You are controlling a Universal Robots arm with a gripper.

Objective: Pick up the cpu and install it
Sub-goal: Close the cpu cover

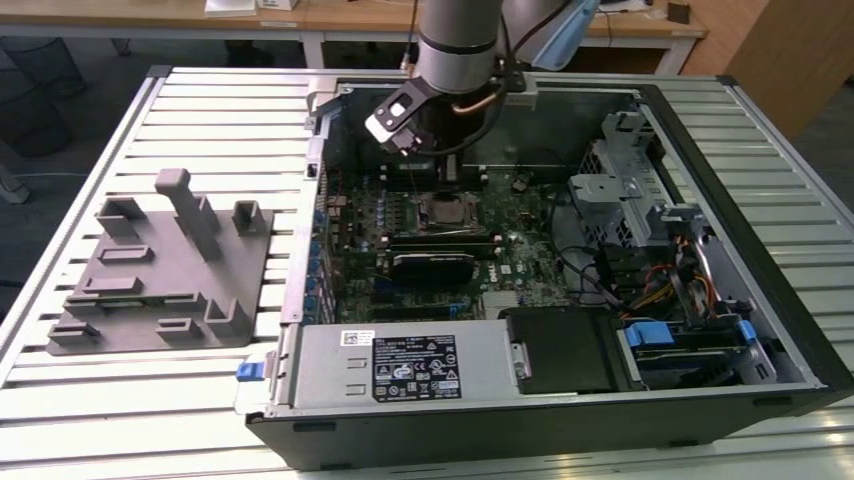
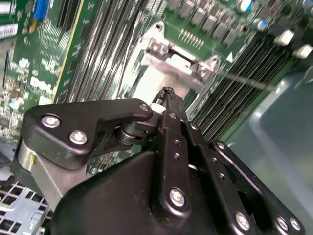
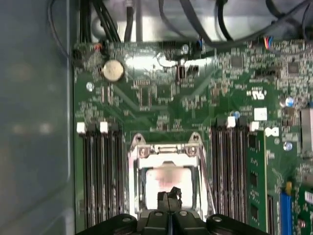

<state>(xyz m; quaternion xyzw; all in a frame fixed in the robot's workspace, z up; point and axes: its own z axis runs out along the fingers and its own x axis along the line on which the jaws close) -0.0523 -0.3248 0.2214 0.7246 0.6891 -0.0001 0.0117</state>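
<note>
The cpu (image 3: 165, 180) lies flat inside the metal-framed socket (image 3: 142, 152) on the green motherboard (image 1: 514, 225); its top glares pale. In both wrist views my gripper (image 3: 169, 195) hovers just over the edge of the cpu (image 2: 149, 81), its black fingers (image 2: 172, 105) pressed together with nothing seen between them. In the exterior view the gripper (image 1: 438, 188) hangs inside the open computer case (image 1: 747, 250), directly above the cpu (image 1: 445, 211). I cannot tell whether the fingertips touch the chip.
Memory slots (image 3: 100, 171) flank the socket on both sides, and a thin metal lever (image 2: 244, 78) sticks out beside it. Cables (image 1: 607, 270) and a drive cage (image 1: 627, 190) fill the case's right. A grey tray with upright blocks (image 1: 154, 270) sits on the slatted table at the exterior view's left.
</note>
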